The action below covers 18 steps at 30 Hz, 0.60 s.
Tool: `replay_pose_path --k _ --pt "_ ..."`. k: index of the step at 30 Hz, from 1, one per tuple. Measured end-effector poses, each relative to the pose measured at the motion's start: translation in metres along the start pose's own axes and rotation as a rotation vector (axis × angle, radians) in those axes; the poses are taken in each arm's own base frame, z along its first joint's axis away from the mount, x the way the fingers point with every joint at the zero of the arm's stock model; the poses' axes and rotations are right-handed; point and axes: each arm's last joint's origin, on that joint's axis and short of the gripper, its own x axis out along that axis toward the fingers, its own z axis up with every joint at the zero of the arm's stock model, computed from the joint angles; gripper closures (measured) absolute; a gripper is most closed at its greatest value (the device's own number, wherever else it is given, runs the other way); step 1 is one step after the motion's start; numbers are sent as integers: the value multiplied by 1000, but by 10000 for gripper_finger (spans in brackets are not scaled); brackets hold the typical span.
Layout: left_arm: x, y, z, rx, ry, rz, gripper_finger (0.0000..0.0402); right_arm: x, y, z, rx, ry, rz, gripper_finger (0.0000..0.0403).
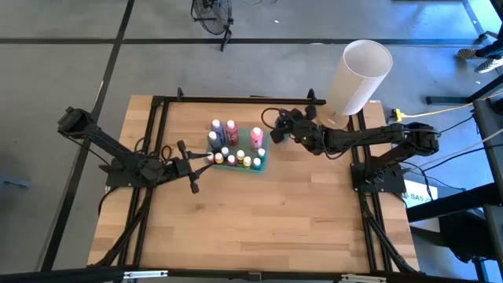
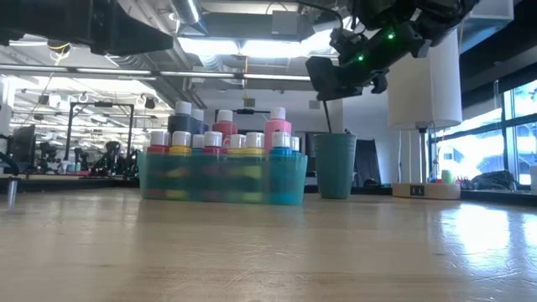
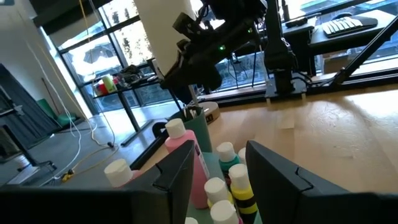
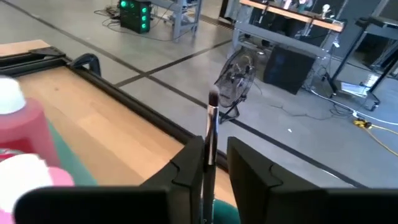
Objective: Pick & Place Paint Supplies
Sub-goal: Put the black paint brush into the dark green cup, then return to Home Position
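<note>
Your right hand (image 4: 210, 163) over the teal cup (image 2: 335, 165)
Its fingers sit slightly parted around a thin brush (image 4: 212, 127) standing in that cup, beside the teal tray (image 1: 260, 166) of paint bottles (image 1: 232, 130) on the surface (image 1: 267, 220); your left hand (image 3: 217, 167) waits half open near the tray.

no text, brand, number or sign can be fully read in any view. the only candidate is a white label (image 1: 414, 198) on the base of the right arm, at about four o'clock of the counter (image 1: 259, 228) in the high view; it carries dark print (a few letters, partly readable as 'SAS'). the paint bottles (image 2: 220, 138) in the teal bin show plain white caps and no legible labels from the low view.
</note>
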Motion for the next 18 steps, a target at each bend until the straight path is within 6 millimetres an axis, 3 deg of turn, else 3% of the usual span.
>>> replay_pose_path --k 7,14,18 --pt "0 0 0 3 1 -4 261 0 1 -2 -12 22 53 282" --pt "0 -1 -3 33 25 -10 261 0 -1 -3 -5 19 -12 224" --pt "0 0 -1 40 25 20 261 -4 4 9 -46 -8 -22 194"
